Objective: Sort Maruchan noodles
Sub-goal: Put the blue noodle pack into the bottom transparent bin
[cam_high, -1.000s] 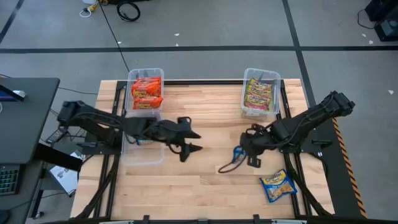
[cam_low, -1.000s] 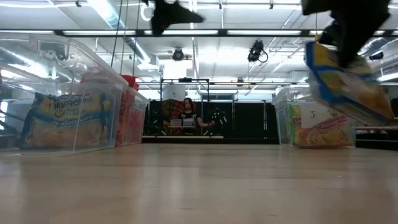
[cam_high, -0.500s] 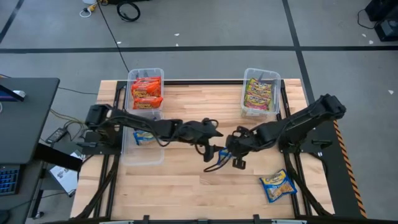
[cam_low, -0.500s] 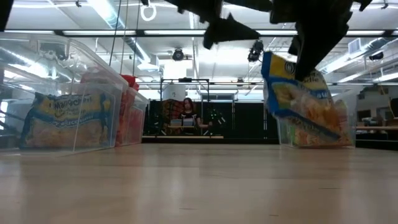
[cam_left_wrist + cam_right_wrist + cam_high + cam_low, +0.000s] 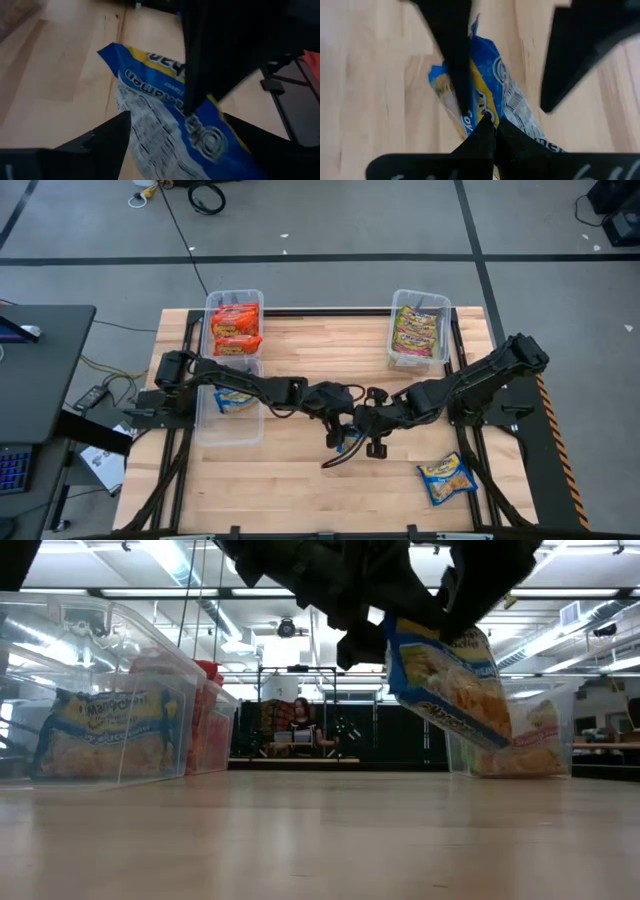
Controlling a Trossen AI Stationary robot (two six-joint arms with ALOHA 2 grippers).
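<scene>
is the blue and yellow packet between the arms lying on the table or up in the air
In the air. The blue-and-yellow crinkly ramen packet hangs pinched in the shut right gripper, clear of the wooden table.

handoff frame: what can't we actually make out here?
- High view: the held blue-and-yellow packet is almost wholly covered by both arms where they meet; left gripper and right gripper overlap.
- Left wrist view: whether the open left fingers touch the packet cannot be told.
- Low view: both grippers are cut off by the top edge.
- High view: print on the packets in the far-right bin is too small to read.
</scene>
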